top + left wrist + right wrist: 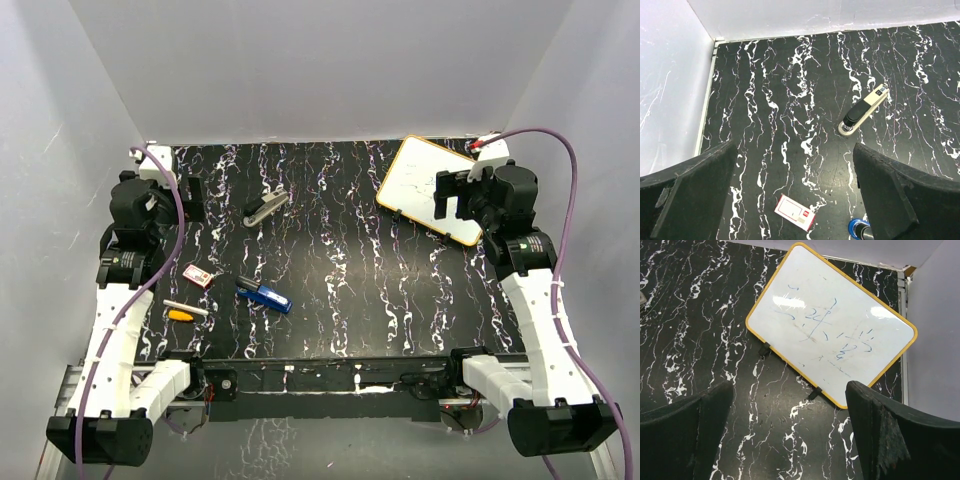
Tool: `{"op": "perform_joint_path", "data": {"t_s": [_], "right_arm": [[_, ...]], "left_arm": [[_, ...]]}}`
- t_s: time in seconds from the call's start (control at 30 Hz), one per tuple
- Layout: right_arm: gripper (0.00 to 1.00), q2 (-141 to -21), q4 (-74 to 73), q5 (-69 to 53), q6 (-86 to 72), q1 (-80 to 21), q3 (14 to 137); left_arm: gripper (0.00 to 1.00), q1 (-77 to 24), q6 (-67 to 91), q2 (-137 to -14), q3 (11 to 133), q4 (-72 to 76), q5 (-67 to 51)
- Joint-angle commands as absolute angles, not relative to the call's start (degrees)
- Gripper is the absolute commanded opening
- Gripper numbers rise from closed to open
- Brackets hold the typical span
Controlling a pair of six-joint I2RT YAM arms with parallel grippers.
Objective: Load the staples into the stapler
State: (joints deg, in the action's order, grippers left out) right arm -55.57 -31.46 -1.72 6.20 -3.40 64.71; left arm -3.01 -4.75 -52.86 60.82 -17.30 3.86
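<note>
The red-pink staple box with a white label (199,275) lies flat on the black marbled table at the left; it also shows in the left wrist view (795,212), closed, with no inner tray visible. A grey-and-black stapler (265,209) lies farther back; in the left wrist view (863,110) it is beyond the box. My left gripper (178,200) is open and empty, held above the table's left side, with the box below and between its fingers (690,195). My right gripper (455,205) is open and empty, above the whiteboard's near edge.
A yellow-framed whiteboard (432,188) lies at the back right and also shows in the right wrist view (830,325). A blue tool (264,295) lies right of the box, its end in the left wrist view (859,228). A white stick and a separate orange thing lie near the front left. White walls surround the table.
</note>
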Motion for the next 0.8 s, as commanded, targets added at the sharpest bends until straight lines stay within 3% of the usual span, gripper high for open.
{"op": "perform_joint_path", "data": {"t_s": [0.0, 0.5, 0.77], "right_arm": [[0.99, -55.36, -27.72, -3.33, 7.33, -4.68, 64.62], [0.99, -56.39, -27.25, -9.27, 11.15, -6.83, 65.34], [0.99, -61.76, -27.11, -17.5, 17.93, -15.64, 65.37]], "left_arm": [[0.97, -1.94, -5.17, -52.85, 60.18, -14.4, 0.41], [0.97, -0.65, -6.72, -53.23, 57.77, -11.3, -2.97], [0.97, -0.51, -10.76, -55.04, 56.4, -10.96, -6.66]]}}
